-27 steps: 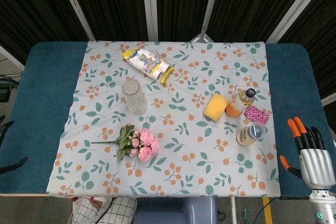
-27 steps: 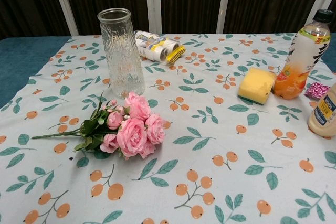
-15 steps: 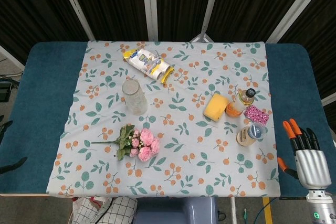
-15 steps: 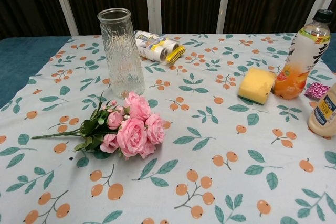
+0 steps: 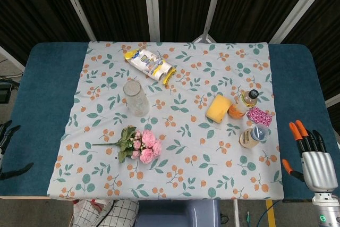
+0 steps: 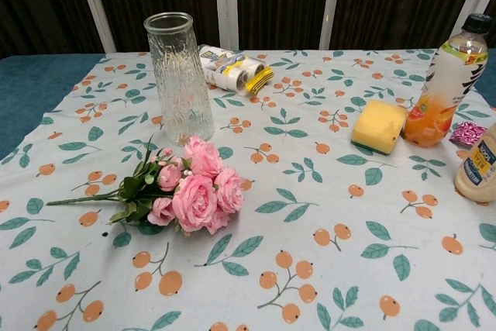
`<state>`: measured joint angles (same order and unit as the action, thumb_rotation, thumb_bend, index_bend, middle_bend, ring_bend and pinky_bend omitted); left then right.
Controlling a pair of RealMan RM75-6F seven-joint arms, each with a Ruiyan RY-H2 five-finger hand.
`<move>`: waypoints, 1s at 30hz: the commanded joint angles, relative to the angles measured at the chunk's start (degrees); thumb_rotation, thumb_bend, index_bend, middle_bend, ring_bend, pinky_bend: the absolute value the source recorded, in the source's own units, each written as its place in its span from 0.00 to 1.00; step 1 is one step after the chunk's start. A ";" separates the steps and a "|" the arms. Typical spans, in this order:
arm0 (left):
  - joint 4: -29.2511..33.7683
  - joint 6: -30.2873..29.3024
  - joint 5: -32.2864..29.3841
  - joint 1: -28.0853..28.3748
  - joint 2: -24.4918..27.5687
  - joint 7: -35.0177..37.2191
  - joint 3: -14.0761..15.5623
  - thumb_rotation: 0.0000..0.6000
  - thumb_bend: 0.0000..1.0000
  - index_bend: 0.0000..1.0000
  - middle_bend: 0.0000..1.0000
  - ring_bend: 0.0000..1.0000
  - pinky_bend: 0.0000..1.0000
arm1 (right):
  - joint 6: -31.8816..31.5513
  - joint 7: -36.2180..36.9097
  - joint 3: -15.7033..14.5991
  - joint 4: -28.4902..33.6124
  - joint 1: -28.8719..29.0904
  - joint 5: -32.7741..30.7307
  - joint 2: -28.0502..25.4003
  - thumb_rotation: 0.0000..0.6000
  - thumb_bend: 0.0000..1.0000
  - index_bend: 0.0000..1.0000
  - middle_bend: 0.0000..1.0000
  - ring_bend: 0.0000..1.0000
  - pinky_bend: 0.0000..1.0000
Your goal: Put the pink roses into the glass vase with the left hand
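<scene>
Left hand (image 5: pixel 8 150) fingers edged in, pink roses (image 5: pixel 139 145) well apart

We see our right robot hand (image 5: pixel 317 163) only in the head view, at the lower right corner: a silver palm with black, orange-tipped fingers (image 5: pixel 303 134) pointing up and apart, holding nothing, above its wrist. Our left robot hand (image 5: pixel 7 152) barely enters at the far left edge; only dark fingertips show, spread apart. The chest view shows neither hand.
</scene>
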<state>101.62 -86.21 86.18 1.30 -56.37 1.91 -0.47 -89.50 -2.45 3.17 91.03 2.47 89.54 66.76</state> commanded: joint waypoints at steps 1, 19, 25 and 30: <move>2.47 2.19 -1.44 0.66 1.28 1.17 0.16 1.00 0.11 0.12 0.00 0.00 0.00 | 0.00 0.71 0.08 0.01 -0.05 -0.17 -0.19 1.00 0.32 0.01 0.04 0.11 0.07; 10.47 23.68 -17.00 19.09 -4.28 -14.38 -7.41 1.00 0.09 0.10 0.00 0.00 0.00 | 0.79 1.74 0.12 0.06 0.09 -0.76 -0.35 1.00 0.32 0.01 0.04 0.11 0.07; 12.06 27.52 -21.95 23.24 -7.24 -19.82 -7.12 1.00 0.08 0.10 0.01 0.00 0.00 | 0.84 1.57 0.23 0.09 0.07 -1.00 -0.22 1.00 0.32 0.01 0.04 0.11 0.07; 12.46 27.45 -25.02 25.32 -10.32 -23.73 -6.72 1.00 0.08 0.10 0.01 0.00 0.00 | 1.00 1.75 0.32 0.09 0.09 -1.24 -0.25 1.00 0.32 0.01 0.04 0.11 0.06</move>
<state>113.91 -58.78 62.06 25.88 -65.77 -20.85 -7.34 -88.51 -0.71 3.49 91.11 2.56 88.31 66.52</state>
